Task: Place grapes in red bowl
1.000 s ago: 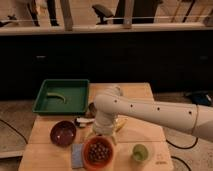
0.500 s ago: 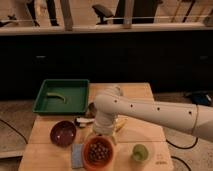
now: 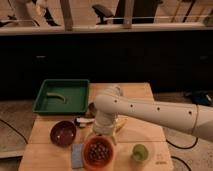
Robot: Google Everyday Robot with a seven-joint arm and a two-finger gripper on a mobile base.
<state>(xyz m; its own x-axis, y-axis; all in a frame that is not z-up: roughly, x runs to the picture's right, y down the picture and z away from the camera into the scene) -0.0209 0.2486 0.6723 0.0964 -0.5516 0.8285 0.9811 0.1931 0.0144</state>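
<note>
A wooden counter (image 3: pixel 145 131) is seen in the lower half of the frame. The white arm (image 3: pixel 160 114) reaches in from the right edge and bends down at centre. The end effector (image 3: pixel 102 134) is found at the arm's lower end, just above the red bowl (image 3: pixel 98 151); its jaws are taken to be spread wide with nothing gripped, though they are largely hidden by the wrist. The grapes (image 3: pixel 99 150) are seen lying inside the red bowl, at bottom centre. A purple bowl (image 3: pixel 63 133) is placed to the left of it, and a blue sponge (image 3: pixel 77 155) lies just beside the red bowl's left rim. A green cup (image 3: pixel 140 152) sits at lower right. A green tray (image 3: pixel 62 96) with a curved item in it is set at the counter's upper left.
</note>
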